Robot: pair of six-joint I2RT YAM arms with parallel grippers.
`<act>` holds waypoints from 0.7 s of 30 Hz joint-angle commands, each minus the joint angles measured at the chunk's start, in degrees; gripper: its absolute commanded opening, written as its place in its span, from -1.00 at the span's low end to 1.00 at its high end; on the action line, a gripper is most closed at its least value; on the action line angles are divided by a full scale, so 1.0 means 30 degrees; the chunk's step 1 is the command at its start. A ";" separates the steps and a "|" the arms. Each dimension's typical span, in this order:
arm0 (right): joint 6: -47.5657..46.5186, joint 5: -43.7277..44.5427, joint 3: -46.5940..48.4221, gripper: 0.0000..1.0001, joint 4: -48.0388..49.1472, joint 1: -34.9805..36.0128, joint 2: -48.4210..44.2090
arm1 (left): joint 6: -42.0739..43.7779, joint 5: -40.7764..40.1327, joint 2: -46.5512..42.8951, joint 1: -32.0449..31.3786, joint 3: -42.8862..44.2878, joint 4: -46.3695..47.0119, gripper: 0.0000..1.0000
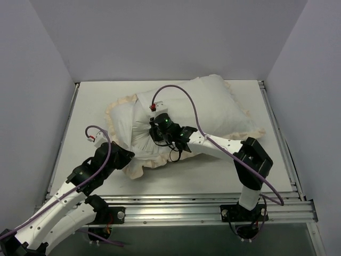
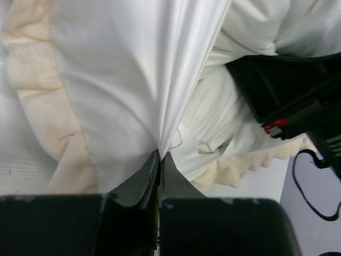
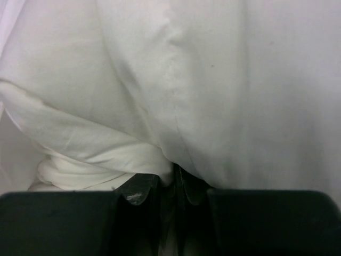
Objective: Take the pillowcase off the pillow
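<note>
Pinching the pillowcase (image 2: 106,80), left end effector (image 2: 160,156) and right end effector (image 3: 173,176) are both clenched.

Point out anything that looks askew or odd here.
Nothing is spilled or torn. The pillowcase lies skewed on the table and is bunched into tight creases at its near-left end, where the left gripper and right gripper each pinch its white fabric.
</note>
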 commanded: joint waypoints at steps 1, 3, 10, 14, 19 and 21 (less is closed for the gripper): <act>0.0558 0.5096 0.0052 -1.00 0.0967 -0.3667 -0.1622 | -0.1373 0.1014 -0.1336 -0.0495 -0.1296 -0.4018 -0.95; 0.1026 0.5301 -0.0153 -1.00 0.0909 -0.4340 -0.2121 | -0.1581 0.0839 -0.1892 -0.0582 -0.1912 -0.4311 -0.95; 0.1936 0.3663 -0.0915 -1.00 0.1027 -0.6275 -0.4198 | -0.2605 0.0867 -0.2101 -0.0612 -0.3963 -0.4080 -0.95; 0.1935 0.3221 -0.1120 -1.00 0.0676 -0.6685 -0.5021 | -0.3221 0.0662 -0.1808 -0.0612 -0.5076 -0.3375 -0.95; 0.2375 0.2461 -0.1824 -1.00 0.0588 -0.8088 -0.5608 | -0.3457 0.1072 -0.1427 -0.0642 -0.5839 -0.2791 -0.95; 0.2580 0.2023 -0.2029 -1.00 0.0586 -0.8384 -0.5813 | -0.3341 0.1073 -0.1224 -0.0642 -0.5840 -0.2672 -0.95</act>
